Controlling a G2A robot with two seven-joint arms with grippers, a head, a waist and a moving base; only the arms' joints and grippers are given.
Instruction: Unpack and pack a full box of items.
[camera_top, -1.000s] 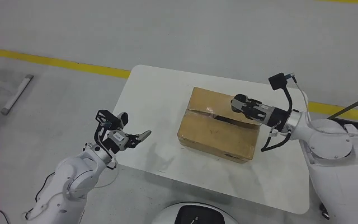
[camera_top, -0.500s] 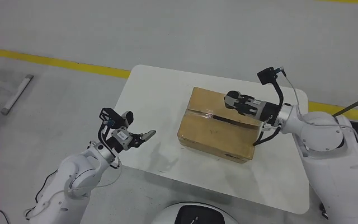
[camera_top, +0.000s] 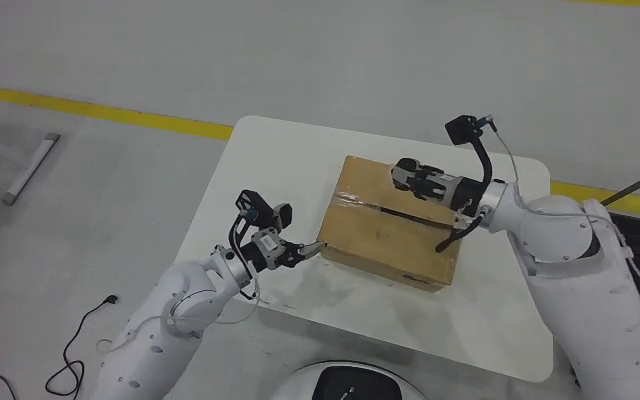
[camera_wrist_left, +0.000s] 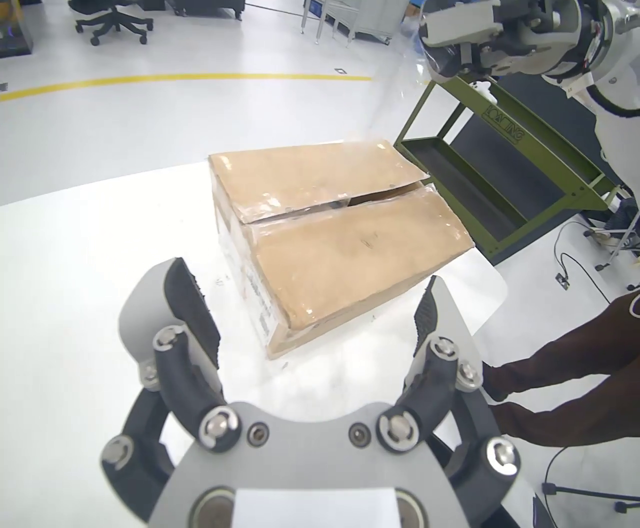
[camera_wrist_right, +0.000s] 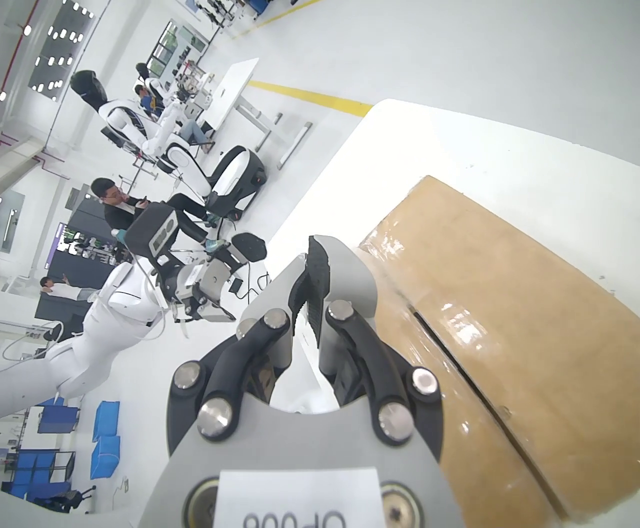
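Observation:
A brown cardboard box (camera_top: 395, 225) lies in the middle of the white table (camera_top: 280, 165), its two taped top flaps meeting at a slightly gaping seam (camera_wrist_left: 320, 207). My left gripper (camera_top: 305, 250) is open, low over the table, close to the box's near left corner (camera_wrist_left: 277, 345). My right gripper (camera_top: 405, 172) is shut with nothing held, hovering over the box's far flap (camera_wrist_right: 480, 235) near the seam. In the left wrist view the box (camera_wrist_left: 325, 245) sits just beyond my open fingers (camera_wrist_left: 190, 310).
A green metal cart (camera_wrist_left: 500, 165) stands past the table's right edge. A person's legs (camera_wrist_left: 560, 380) are beside the table's near right side. Bare tabletop stretches to the left of the box (camera_top: 260, 190) and in front of it (camera_top: 450, 320).
My left gripper has travelled right across the table up to the box's corner. My right gripper has shifted left over the box top toward the far flap.

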